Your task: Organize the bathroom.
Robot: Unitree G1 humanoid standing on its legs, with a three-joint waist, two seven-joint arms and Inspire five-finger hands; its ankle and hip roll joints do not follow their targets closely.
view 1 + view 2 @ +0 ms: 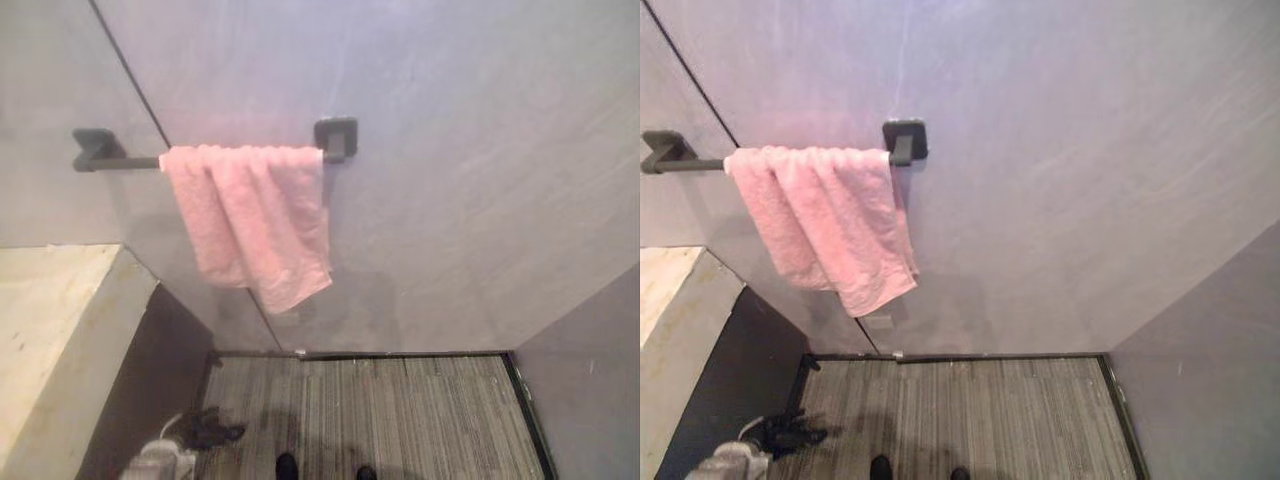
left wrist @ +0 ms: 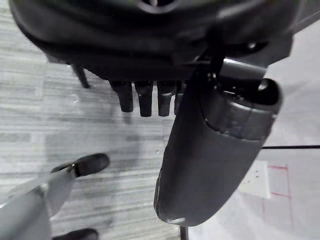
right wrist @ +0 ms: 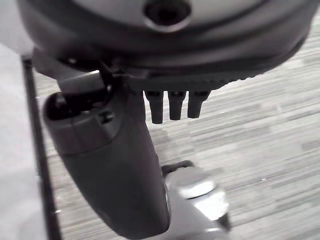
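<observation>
Fingers of our left hand (image 2: 145, 97) and right hand (image 3: 172, 107) hang open, holding nothing; we should lift both evenly toward the bunched pink towel (image 1: 255, 215).

Pale grey wall (image 1: 480, 170) panels meet a striped grey floor (image 1: 400, 410); a cream-topped ledge (image 1: 50, 320) with dark side stands at left.

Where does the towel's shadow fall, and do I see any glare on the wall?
Left eye view: the towel throws a faint, soft shadow on the wall, to its right and below; the counter is brightly lit. Right eye view: the same soft shadow, and only a pale sheen on the wall above the towel, no hard glare.
</observation>
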